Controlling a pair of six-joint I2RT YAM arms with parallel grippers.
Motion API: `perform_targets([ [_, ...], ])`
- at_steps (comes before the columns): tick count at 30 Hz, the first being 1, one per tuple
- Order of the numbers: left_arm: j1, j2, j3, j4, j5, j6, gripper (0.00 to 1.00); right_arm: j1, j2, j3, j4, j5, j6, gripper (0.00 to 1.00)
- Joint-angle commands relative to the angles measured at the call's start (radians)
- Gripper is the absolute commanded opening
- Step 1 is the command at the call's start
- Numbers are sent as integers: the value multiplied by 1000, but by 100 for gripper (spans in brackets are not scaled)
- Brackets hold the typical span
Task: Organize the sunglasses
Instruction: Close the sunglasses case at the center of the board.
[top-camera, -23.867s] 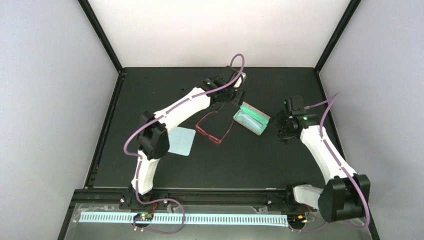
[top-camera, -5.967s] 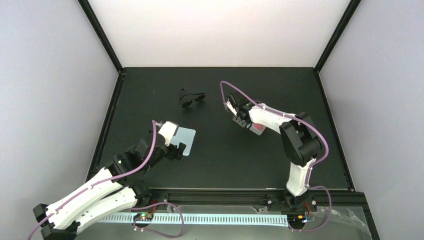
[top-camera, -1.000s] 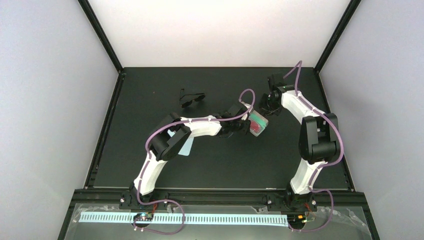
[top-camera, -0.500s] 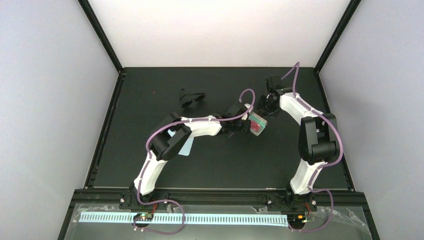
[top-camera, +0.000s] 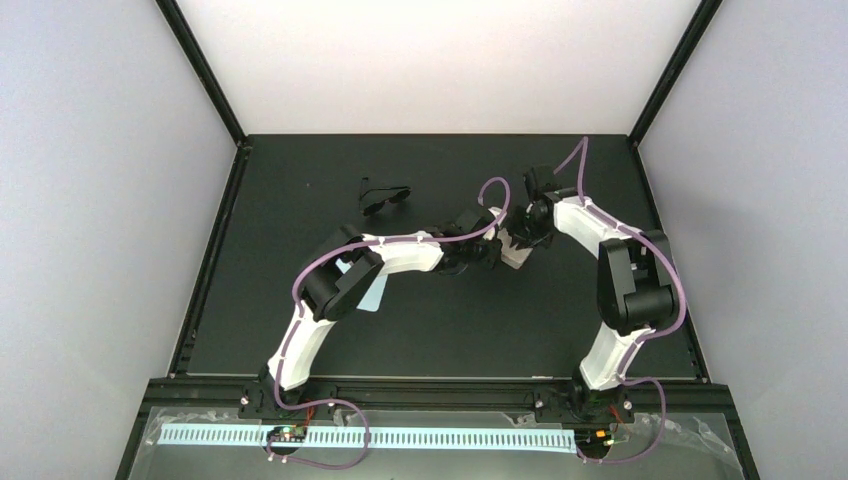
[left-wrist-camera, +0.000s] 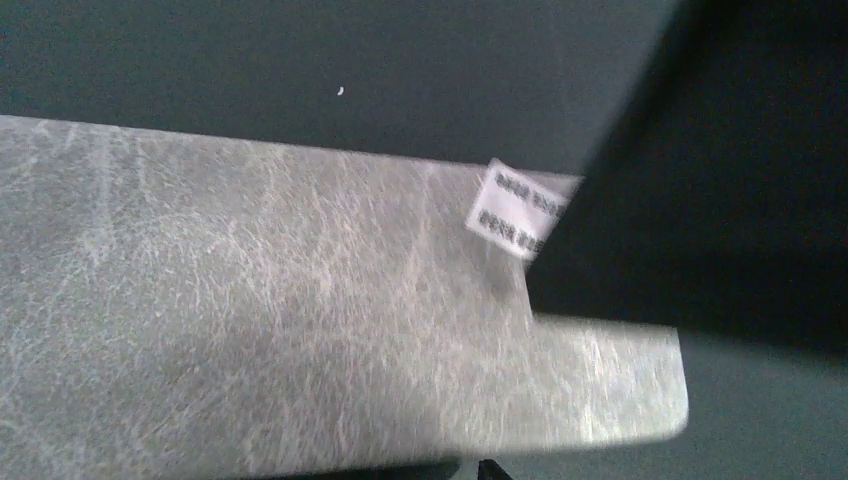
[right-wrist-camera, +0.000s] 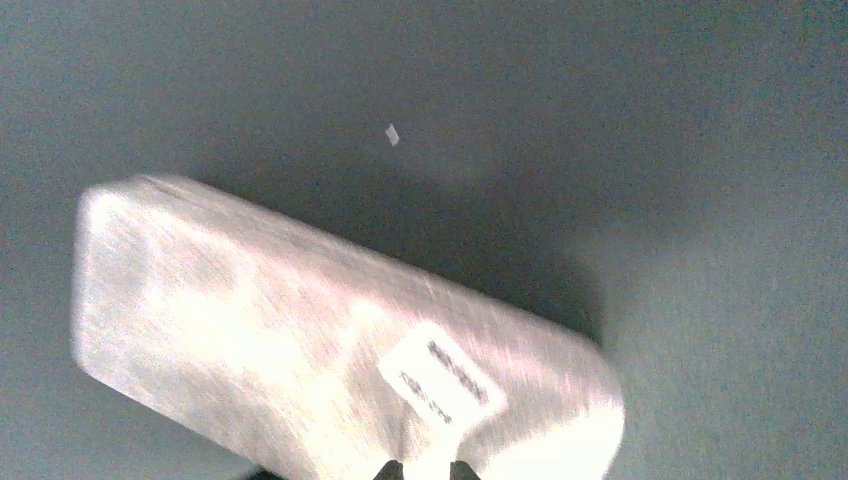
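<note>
The sunglasses are hidden; no red frame shows in any view. A brushed silver case (top-camera: 516, 252) lies mid-table with its lid down. It fills the left wrist view (left-wrist-camera: 300, 320) and carries a white label (left-wrist-camera: 522, 208). My left gripper (top-camera: 492, 252) sits against the case's left end; only a dark tip shows at the case's near edge (left-wrist-camera: 482, 470), so its jaws are unclear. From behind, my right gripper (top-camera: 528, 230) rests on the lid. Its two tips (right-wrist-camera: 426, 470) stand close together at the label (right-wrist-camera: 440, 385), with nothing between them.
A black dark-lensed pair of glasses (top-camera: 384, 196) lies folded at the back left of the mat. A pale blue cloth (top-camera: 372, 292) peeks out from under my left arm. Black frame rails (top-camera: 212, 250) border the mat.
The case's lid has come down, covering the green lining and the red glasses inside. My right gripper moved forward and left onto the lid. The left gripper stayed put.
</note>
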Motion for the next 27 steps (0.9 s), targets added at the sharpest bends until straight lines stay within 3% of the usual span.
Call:
perform_targets([
  [1, 6, 52, 13, 7, -4, -8, 26, 15, 7, -44, -72, -16, 3, 14],
  [13, 7, -24, -52, 13, -26, 5, 29, 15, -3, -45, -77, 7, -5, 13],
  [27, 8, -265, -243, 39, -113, 9, 47, 15, -137, -47, -137, 114, 33, 12],
])
